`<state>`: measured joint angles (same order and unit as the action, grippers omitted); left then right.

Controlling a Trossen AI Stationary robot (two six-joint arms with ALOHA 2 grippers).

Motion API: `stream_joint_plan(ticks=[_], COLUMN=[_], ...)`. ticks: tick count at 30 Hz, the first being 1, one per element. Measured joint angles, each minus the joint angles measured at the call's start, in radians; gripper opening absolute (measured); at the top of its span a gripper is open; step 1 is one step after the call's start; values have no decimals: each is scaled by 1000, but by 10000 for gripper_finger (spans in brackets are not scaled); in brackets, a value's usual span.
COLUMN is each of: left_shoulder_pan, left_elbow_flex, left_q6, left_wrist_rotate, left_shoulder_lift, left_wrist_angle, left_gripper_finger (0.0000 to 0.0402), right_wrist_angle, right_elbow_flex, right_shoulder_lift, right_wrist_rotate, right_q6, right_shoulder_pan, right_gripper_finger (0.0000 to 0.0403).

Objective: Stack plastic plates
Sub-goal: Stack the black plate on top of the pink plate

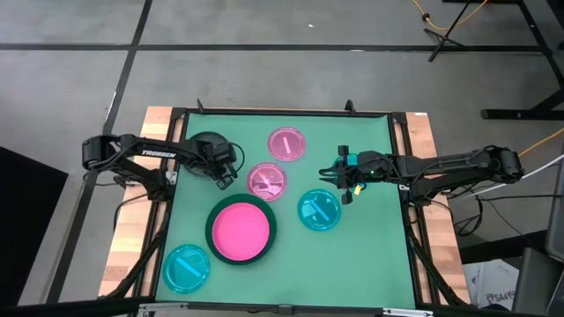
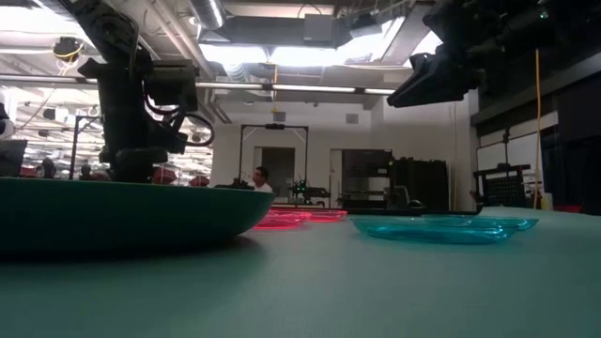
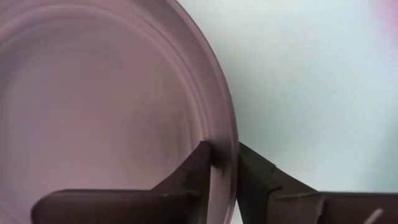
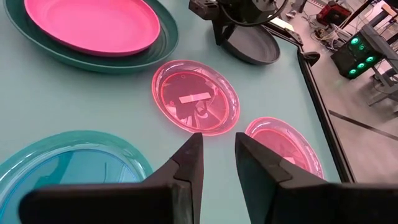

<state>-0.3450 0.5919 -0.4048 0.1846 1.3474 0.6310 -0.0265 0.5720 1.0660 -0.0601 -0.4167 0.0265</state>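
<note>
Counted seven plates lying flat on the table (image 1: 370,255): medium pink plate (image 1: 239,231) nested in the large dark green plate (image 1: 211,236), two small translucent pink plates (image 1: 287,143) (image 1: 267,180), three cyan plates (image 1: 319,210) (image 1: 187,268). Eighth, a medium dark grey plate (image 1: 206,145), sat far-left, its rim pinched by the left gripper (image 3: 224,165). Right gripper (image 1: 344,175) hovered right of the small pinks, fingers narrowly apart, empty.
</note>
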Motion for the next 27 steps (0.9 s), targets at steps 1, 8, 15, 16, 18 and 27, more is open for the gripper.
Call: stream_joint_plan(ticks=[1, 8, 15, 16, 18, 27], left_shoulder_pan=[0, 2, 33, 37, 46, 127], left_elbow_flex=[0, 0, 0, 0, -1, 144], left_q6=[0, 0, 0, 0, -1, -6], left_wrist_rotate=[-1, -5, 12, 12, 8, 13], left_shoulder_lift=[0, -6, -26, -33, -46, -72], left_wrist_angle=[1, 6, 17, 20, 22, 200], left_gripper_finger=[49, 43, 11, 9, 7, 4], right_wrist_angle=[0, 0, -1, -1, -1, -1], right_elbow_flex=[0, 0, 0, 0, 0, 0], right_shoulder_lift=[0, 0, 0, 0, 0, 0], right_wrist_rotate=[0, 0, 0, 0, 0, 0], right_q6=[0, 0, 0, 0, 0, 0], right_shoulder_pan=[0, 0, 0, 0, 0, 0], right_gripper_finger=[83, 83, 83, 83, 83, 83])
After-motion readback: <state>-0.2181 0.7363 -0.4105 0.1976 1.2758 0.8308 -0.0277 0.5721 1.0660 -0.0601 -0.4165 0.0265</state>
